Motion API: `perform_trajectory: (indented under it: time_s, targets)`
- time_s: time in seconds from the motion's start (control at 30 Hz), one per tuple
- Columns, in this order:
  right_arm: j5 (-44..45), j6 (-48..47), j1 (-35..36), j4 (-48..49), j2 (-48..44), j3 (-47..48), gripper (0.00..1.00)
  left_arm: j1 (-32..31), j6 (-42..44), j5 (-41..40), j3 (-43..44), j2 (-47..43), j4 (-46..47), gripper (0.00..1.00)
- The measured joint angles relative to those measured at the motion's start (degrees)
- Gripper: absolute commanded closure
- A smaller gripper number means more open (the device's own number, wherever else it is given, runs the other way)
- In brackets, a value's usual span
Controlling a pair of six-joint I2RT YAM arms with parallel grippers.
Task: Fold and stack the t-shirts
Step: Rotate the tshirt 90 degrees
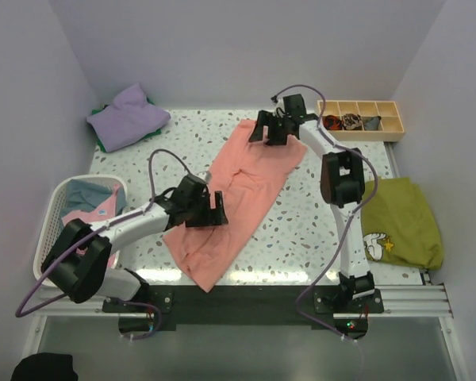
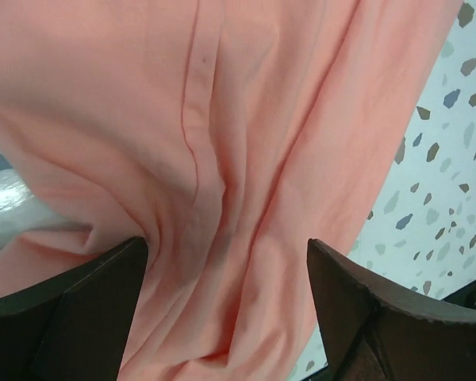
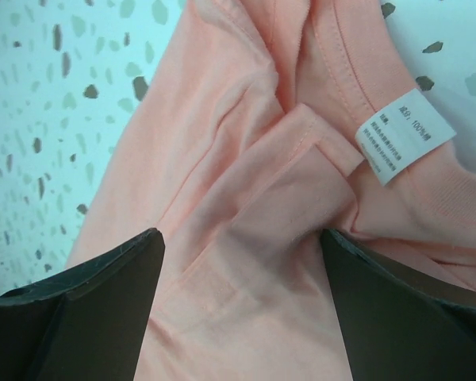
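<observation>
A large salmon-pink t-shirt (image 1: 238, 198) lies folded lengthwise in a long diagonal strip across the speckled table (image 1: 317, 222). My left gripper (image 1: 205, 213) hovers over its lower left part, jaws open, with creased pink cloth (image 2: 230, 198) between and below the fingers (image 2: 87, 317). My right gripper (image 1: 271, 129) is over the shirt's far end by the collar, open, with the white care label (image 3: 404, 143) just beyond its right finger (image 3: 397, 309). Neither holds the cloth.
A lavender t-shirt (image 1: 128, 117) lies over a green one at the back left. A white basket (image 1: 57, 208) at the left holds light blue and pink shirts. An olive-green shirt (image 1: 403, 222) lies at the right. A wooden divided tray (image 1: 363, 121) stands at the back right.
</observation>
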Motion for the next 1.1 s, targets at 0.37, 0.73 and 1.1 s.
perform_trajectory:
  time_s: [0.37,0.73,1.1]
  targets:
    - [2.5,-0.5,-6.4,6.2,-35.1,-26.5,0.09,3.5,14.1,-7.2,39.3,11.0,-4.9,0.07]
    - [6.2,1.4,9.0,6.9,-65.0,-66.5,0.11,10.9,20.0,20.0,85.4,61.2,-1.7,0.14]
    - [4.1,4.7,19.6,10.9,-61.0,-73.0,0.12,9.5,21.3,34.1,84.2,67.4,0.1,0.12]
